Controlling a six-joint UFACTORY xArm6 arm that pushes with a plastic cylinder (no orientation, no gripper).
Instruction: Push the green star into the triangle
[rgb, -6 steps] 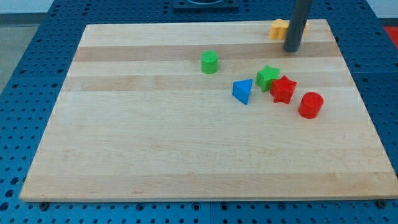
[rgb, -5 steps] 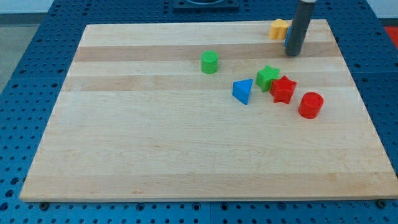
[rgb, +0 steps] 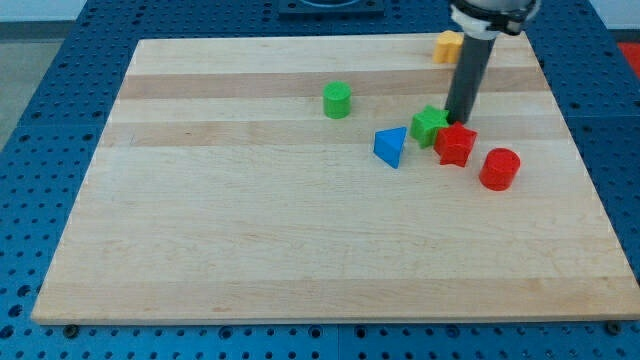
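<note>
The green star (rgb: 429, 124) lies on the wooden board (rgb: 250, 230), right of centre. The blue triangle (rgb: 391, 147) sits just to its lower left, with a small gap between them. A red star (rgb: 455, 144) touches the green star on its lower right. My tip (rgb: 460, 119) stands at the green star's right edge, just above the red star, touching or nearly touching both.
A red cylinder (rgb: 499, 168) lies right of the red star. A green cylinder (rgb: 337, 100) sits toward the view's top centre. An orange block (rgb: 448, 46) lies at the board's top edge, partly behind the rod.
My tip has moved down the view from beside the orange block to the green star's right edge. The blocks have not visibly moved.
</note>
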